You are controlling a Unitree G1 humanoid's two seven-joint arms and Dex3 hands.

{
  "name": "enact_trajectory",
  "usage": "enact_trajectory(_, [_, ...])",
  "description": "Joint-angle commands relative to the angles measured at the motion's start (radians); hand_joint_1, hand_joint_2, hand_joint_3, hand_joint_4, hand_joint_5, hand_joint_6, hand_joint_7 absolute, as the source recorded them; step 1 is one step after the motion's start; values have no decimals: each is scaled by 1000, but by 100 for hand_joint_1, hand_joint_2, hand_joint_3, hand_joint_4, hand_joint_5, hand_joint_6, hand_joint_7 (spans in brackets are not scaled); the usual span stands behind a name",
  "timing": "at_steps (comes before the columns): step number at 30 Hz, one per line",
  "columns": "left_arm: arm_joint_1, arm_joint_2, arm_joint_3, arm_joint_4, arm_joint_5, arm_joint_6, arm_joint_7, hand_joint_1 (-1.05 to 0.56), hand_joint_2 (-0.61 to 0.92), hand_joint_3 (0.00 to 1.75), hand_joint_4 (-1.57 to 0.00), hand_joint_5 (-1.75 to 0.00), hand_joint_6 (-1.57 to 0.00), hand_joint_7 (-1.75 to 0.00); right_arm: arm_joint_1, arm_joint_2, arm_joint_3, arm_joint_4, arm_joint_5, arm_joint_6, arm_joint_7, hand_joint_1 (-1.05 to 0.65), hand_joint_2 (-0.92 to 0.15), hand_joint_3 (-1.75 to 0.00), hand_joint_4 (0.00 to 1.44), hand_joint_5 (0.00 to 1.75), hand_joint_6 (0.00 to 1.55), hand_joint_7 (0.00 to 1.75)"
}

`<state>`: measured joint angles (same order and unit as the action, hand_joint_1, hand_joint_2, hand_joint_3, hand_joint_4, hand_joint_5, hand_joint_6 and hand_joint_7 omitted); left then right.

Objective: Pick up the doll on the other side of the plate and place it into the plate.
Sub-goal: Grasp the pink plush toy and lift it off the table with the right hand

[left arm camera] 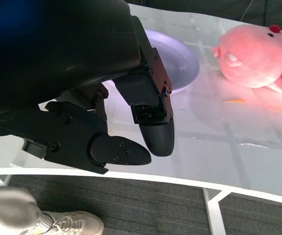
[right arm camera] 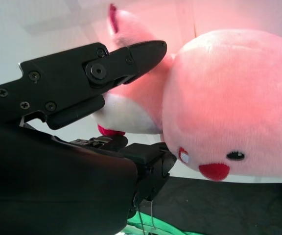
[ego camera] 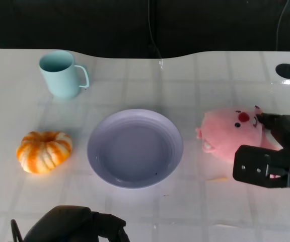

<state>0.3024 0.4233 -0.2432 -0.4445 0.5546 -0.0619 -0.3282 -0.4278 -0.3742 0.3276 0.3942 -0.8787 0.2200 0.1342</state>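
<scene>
A pink plush doll (ego camera: 230, 133) with a red nose lies on the white table, just right of the lilac plate (ego camera: 97, 131). My right hand (ego camera: 271, 161) is at the doll's right end, with one finger along its far side and the thumb part on its near side. The right wrist view shows that hand (right arm camera: 82, 147) with its fingers (right arm camera: 146, 51) open around the doll's body. My left hand (ego camera: 74, 224) hangs at the table's front edge and holds nothing. In the left wrist view its fingers (left arm camera: 151, 127) are loosely bent, with the plate (left arm camera: 185, 63) and the doll (left arm camera: 258, 56) beyond.
A pale blue mug (ego camera: 60, 74) stands at the back left. An orange and white striped pumpkin (ego camera: 44, 151) sits left of the plate. A round black hole (ego camera: 287, 70) marks the table's far right. A person's shoe (left arm camera: 67, 225) shows on the floor below the front edge.
</scene>
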Motion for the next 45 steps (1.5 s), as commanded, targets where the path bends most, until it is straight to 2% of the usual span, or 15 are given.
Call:
enact_trajectory(1, [12,15,-1,-22,8,12,-17,-29,92,25,-80,-111,-89,-64,-43,9,29,109,25,-33,-32,-66,-92,-4,62,13,48,6])
enact_trajectory(12, [33,10,0,-70,17,18,-16,-27,92,26,-78,-120,-92,-63,-174,37,102,394,75,-146,-118,-58,-92,-3,83,14,62,4])
enact_trajectory(16, [37,8,-7,-87,34,21,-15,-26,92,30,-76,-128,-90,-67,-196,44,110,462,101,-205,-166,-44,-90,-1,96,19,74,7])
enact_trajectory(18, [44,6,-11,-97,37,31,-20,-26,92,34,-73,-131,-88,-69,-202,47,113,499,109,-250,-221,-29,-91,0,93,69,95,4])
enact_trajectory(19, [46,4,-11,-99,34,33,-20,-25,92,34,-72,-131,-87,-69,-206,46,120,519,107,-279,-255,-27,-91,0,92,80,106,6])
enact_trajectory(22, [42,4,-10,-92,26,31,-17,-25,92,36,-70,-136,-84,-72,-221,47,138,566,105,-337,-322,-27,-92,-10,90,104,124,9])
enact_trajectory(26, [29,12,-4,-81,28,28,-17,-25,92,36,-68,-140,-81,-77,-235,69,138,611,126,-352,-373,-25,-92,-13,86,103,125,8])
enact_trajectory(28, [22,14,2,-70,20,20,-12,-25,92,34,-69,-139,-81,-78,-240,78,131,626,138,-363,-400,-24,-92,-12,84,121,128,11])
enact_trajectory(30, [16,15,7,-61,14,21,-14,-25,92,34,-70,-133,-81,-78,-242,87,120,629,151,-360,-432,-24,-90,-13,82,149,114,49])
enact_trajectory(34, [12,20,7,-50,16,15,-14,-26,92,33,-71,-127,-81,-78,-236,100,101,625,184,-362,-494,-22,-86,-21,85,145,106,70])
enact_trajectory(35, [11,22,7,-46,16,9,-12,-25,92,32,-71,-129,-81,-77,-230,102,91,617,197,-371,-514,-21,-79,-35,85,152,101,86])
enact_trajectory(36, [11,22,6,-44,16,7,-10,-25,92,30,-72,-130,-81,-77,-224,103,81,602,211,-373,-522,-19,-65,-63,85,165,88,126])
enact_trajectory(37, [12,21,6,-41,16,5,-8,-25,92,30,-71,-130,-82,-77,-220,104,73,589,223,-373,-524,-18,-59,-77,85,170,82,143])
enact_trajectory(41, [13,17,7,-27,11,-9,-1,-26,92,30,-75,-114,-84,-72,-186,94,33,474,264,-371,-515,-17,-41,-110,86,174,75,163])
enact_trajectory(45, [10,15,7,-28,9,-1,-10,-27,92,30,-77,-114,-85,-72,-153,84,-1,341,289,-362,-487,-15,-38,-121,88,175,73,174])
